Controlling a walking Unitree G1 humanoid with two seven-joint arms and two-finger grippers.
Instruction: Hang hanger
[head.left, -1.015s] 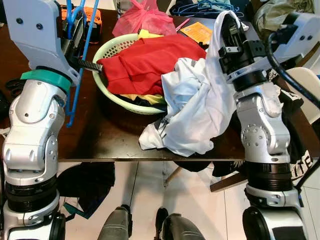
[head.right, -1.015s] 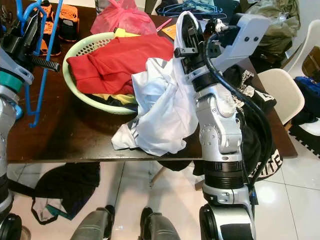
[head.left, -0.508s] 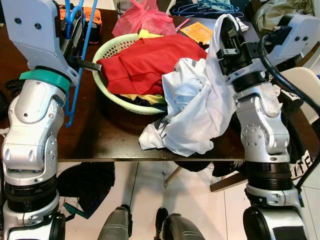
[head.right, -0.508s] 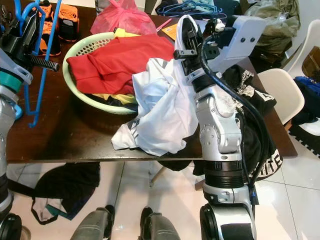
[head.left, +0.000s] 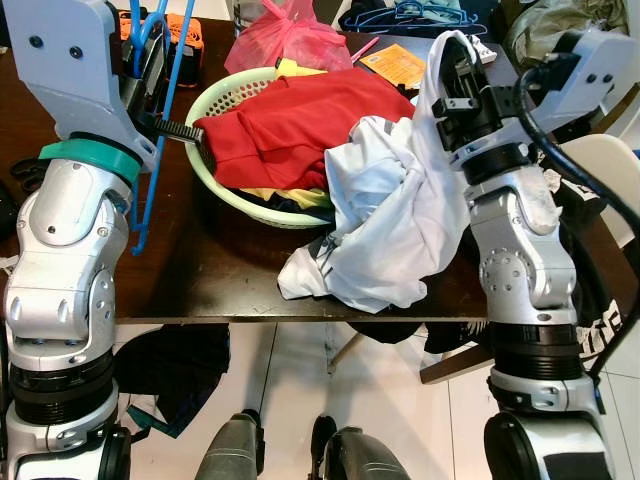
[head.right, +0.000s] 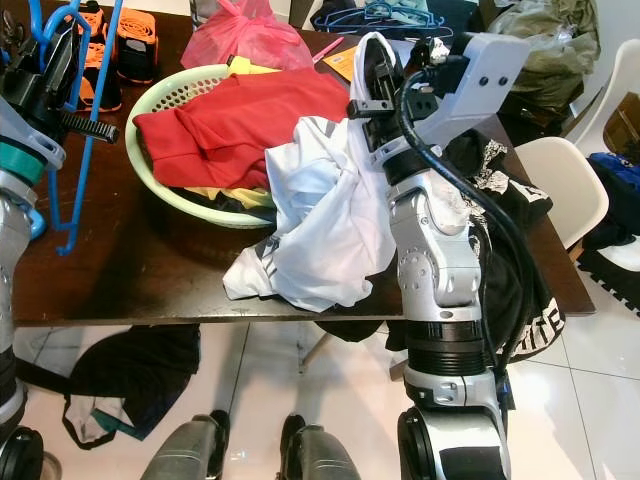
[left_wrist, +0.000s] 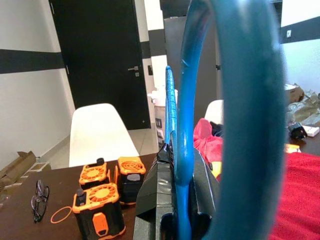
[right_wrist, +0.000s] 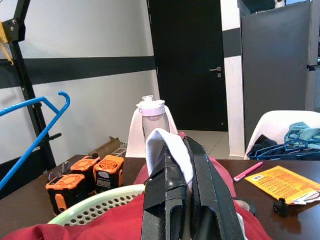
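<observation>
A blue plastic hanger (head.left: 148, 195) hangs upright over the table's left side, and my left gripper (left_wrist: 176, 190) is shut on its upper part, near the hook. My right gripper (head.left: 455, 70) is raised over the table's right side, shut on a fold of a white garment (head.left: 390, 220). The rest of that cloth drapes down onto the dark brown table (head.left: 200, 270). Between the black fingers (right_wrist: 165, 200), the white cloth (right_wrist: 167, 145) pokes out.
A green laundry basket (head.left: 215, 100) with a red garment (head.left: 300, 120) sits mid-table, a pink bag (head.left: 285, 40) behind it. Orange battery packs (left_wrist: 100, 210) and glasses (left_wrist: 40, 200) lie far left. More hangers (head.left: 400, 12) lie at the back, a white chair (head.right: 555, 180) stands right, and dark clothes (head.left: 175, 370) lie on the floor.
The right forearm has swung slightly, with the white garment still held. The left arm and the hanger have stayed put.
</observation>
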